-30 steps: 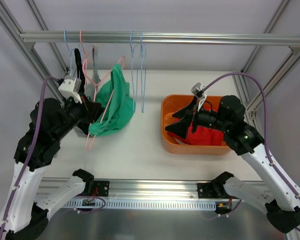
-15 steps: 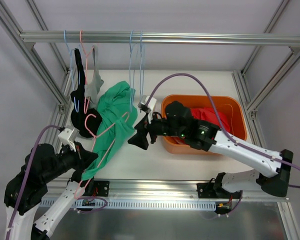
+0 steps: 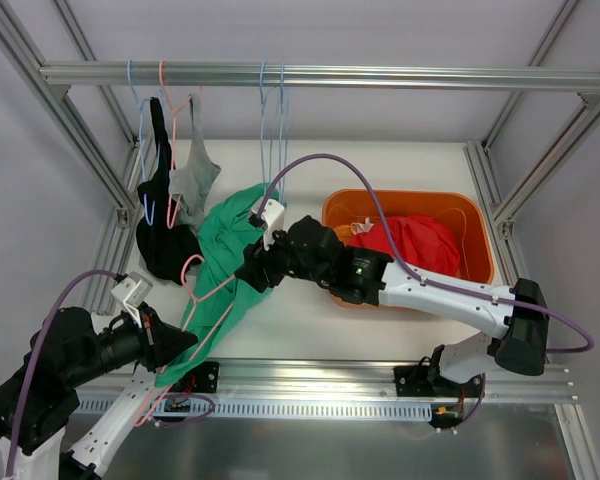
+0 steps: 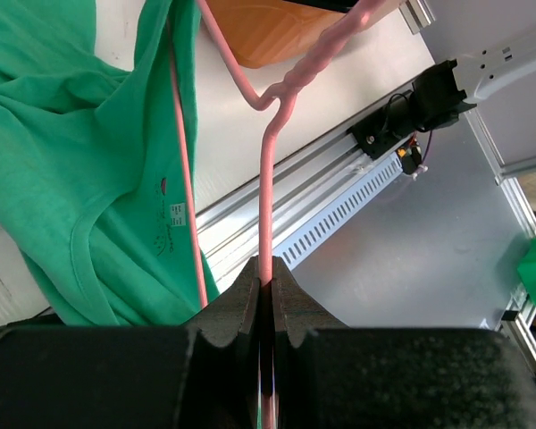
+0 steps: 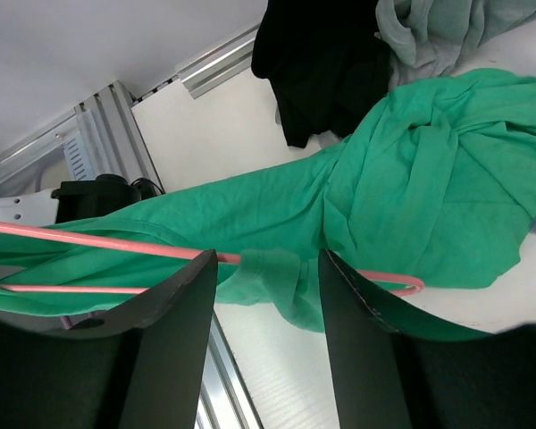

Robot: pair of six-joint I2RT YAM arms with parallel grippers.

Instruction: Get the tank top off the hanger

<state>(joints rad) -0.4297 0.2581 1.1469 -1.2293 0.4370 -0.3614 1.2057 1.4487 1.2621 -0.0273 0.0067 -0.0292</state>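
The green tank top (image 3: 215, 265) is draped on a pink hanger (image 4: 266, 179) and runs from the middle of the top view down toward the lower left. Its upper part is bunched on the white surface (image 3: 300, 310), and its lower end lies near the aluminium rail at the bottom. The left gripper (image 3: 173, 342) sits at the lower left of the top view. Its wrist camera shows the jaws pressed together on a straight stretch of the hanger's pink wire, with the tank top's neckline lying over the other wire toward the left of that frame. The right gripper (image 5: 268, 266) reaches across from the orange bin (image 3: 430, 196) to the middle of the garment. Its jaws stand apart, and a fold of green fabric and a pink bar of the hanger lie in the gap between the two black fingers (image 5: 165, 349). Red cloth (image 3: 420, 245) lies in the bin at the right of the top view. At the upper left, a black garment (image 3: 165, 245) and a grey garment (image 3: 195, 180) hang from the overhead rail (image 3: 380, 76), with blue hangers (image 3: 264, 130) on the rail just to their right.
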